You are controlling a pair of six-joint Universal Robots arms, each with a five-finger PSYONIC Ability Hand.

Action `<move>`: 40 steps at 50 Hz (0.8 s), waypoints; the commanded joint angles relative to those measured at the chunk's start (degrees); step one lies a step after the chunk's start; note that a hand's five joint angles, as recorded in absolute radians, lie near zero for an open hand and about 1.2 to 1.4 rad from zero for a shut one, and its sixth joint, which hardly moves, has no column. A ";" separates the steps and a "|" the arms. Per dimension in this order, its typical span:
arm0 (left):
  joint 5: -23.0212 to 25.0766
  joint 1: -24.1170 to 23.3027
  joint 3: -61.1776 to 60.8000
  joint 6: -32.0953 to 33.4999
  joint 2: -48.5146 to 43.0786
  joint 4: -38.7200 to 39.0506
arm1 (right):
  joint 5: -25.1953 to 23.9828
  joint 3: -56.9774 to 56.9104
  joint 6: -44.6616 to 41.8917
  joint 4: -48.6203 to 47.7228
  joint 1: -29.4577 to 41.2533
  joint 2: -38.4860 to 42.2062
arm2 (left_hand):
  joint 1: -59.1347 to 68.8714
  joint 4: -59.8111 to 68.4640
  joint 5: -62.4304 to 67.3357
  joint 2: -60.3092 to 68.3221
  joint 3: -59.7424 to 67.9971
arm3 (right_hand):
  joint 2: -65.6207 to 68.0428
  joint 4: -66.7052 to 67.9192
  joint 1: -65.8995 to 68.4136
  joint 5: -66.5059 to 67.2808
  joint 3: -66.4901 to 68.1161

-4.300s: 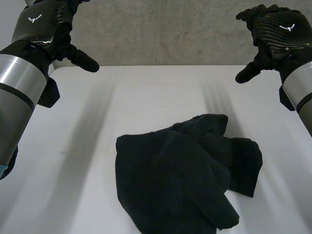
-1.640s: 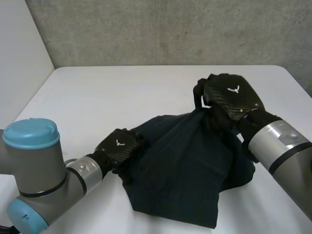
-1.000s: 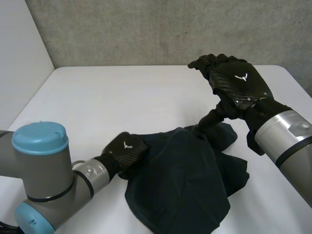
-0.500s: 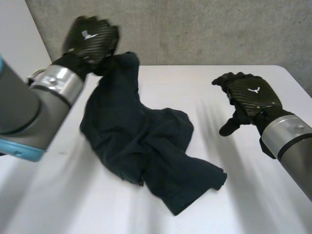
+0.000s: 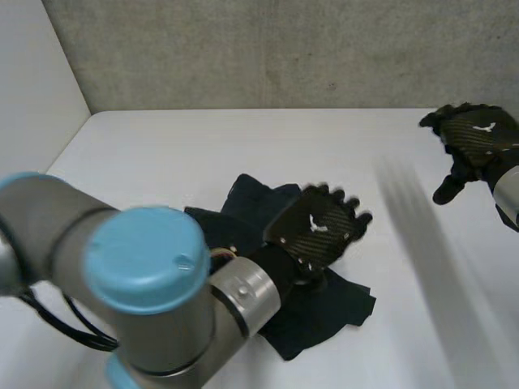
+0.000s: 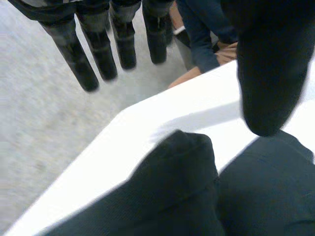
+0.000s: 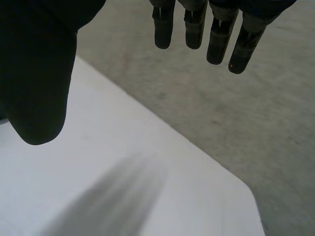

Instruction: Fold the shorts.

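The dark shorts point(image 5: 253, 201) lie crumpled in a heap in the middle of the white table point(image 5: 203, 146). My left hand point(image 5: 318, 229) hovers over the heap's right part, fingers spread and straight, holding nothing. In the left wrist view its fingers point(image 6: 101, 54) point past the table's edge, and the shorts point(image 6: 177, 191) bulge beneath the palm. My right hand point(image 5: 478, 138) is up at the far right, well clear of the cloth and open. In the right wrist view its fingers point(image 7: 216, 34) hang straight past the table's edge point(image 7: 98, 172).
A concrete floor shows beyond the table and a white panel point(image 5: 32, 97) stands at the left. My left arm's big joint point(image 5: 146, 267) fills the near left. A person's blue sleeve point(image 6: 202, 29) and forearm point(image 6: 197, 76) are beyond the table's edge.
My left hand held the shorts up at the back left; it has let go, come down to the middle and opened. The shorts dropped into a heap. My right hand moved further right.
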 commanded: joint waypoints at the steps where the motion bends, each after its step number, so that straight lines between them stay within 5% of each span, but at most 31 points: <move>1: -0.41 5.79 -3.95 0.84 13.89 0.05 | -10.11 -2.67 -7.44 7.15 0.43 0.97 | -6.82 -7.47 -7.16 -7.97 -8.23 | -2.25 -3.23 -1.39 -3.48 -2.06; 17: 0.03 19.33 -8.97 -9.18 18.04 -6.70 | -16.10 -13.12 -5.42 9.97 6.93 15.98 | -1.27 -1.92 -1.61 -2.43 -2.68 | -2.25 -3.23 -1.39 -3.48 -2.06; 33: 0.03 20.31 -1.33 -6.02 2.84 -14.27 | -20.59 -21.12 1.60 9.10 11.15 33.83 | 2.93 2.28 2.58 1.77 1.52 | -0.16 -1.14 0.69 -1.40 0.03; 38: -0.06 20.04 0.87 -3.83 -1.73 -14.36 | -20.41 -21.30 5.38 2.16 11.95 35.77 | 21.05 20.40 20.71 19.90 19.64 | 16.97 15.99 17.83 15.74 17.17; 40: -0.32 19.60 1.92 -3.21 -3.23 -14.71 | -20.41 -21.48 7.75 -1.01 12.74 36.12 | 38.70 38.05 38.35 37.54 37.29 | 26.89 25.91 27.74 25.65 27.08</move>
